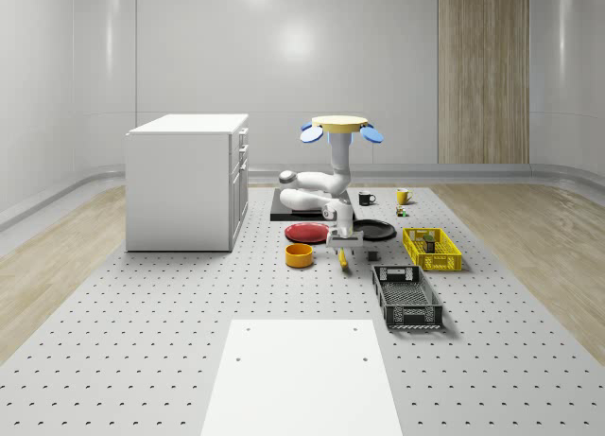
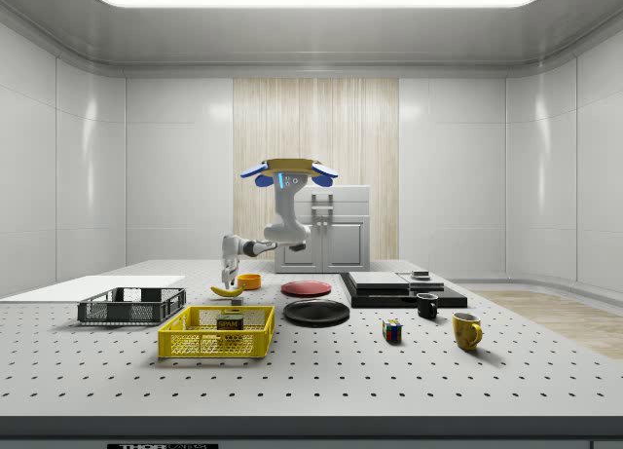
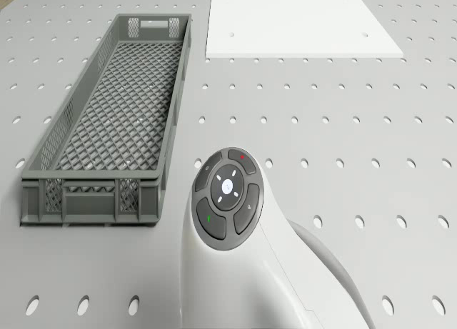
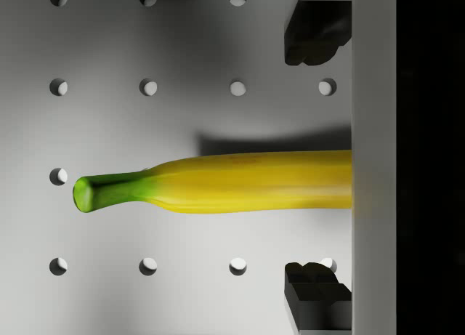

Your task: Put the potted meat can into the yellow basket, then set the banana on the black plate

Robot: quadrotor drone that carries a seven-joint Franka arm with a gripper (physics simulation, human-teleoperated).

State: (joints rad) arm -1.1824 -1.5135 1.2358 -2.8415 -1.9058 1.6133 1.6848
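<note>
- Potted meat can [image 2: 230, 322] sits inside the yellow basket [image 2: 216, 344]; first half of the task judged done.
- Banana [image 4: 232, 181] lies flat on the perforated table [image 1: 142, 304], between the orange bowl [image 1: 299, 255] and the grey crate [image 1: 406, 297].
- Drone [image 1: 341, 126] hovers above the table, arm folded downward.
- Gripper [image 4: 317, 160] hangs directly over the banana, fingers [image 4: 317, 31] spread wide, straddling the fruit across its width and touching nothing: likely pre-grasp alignment.
</note>
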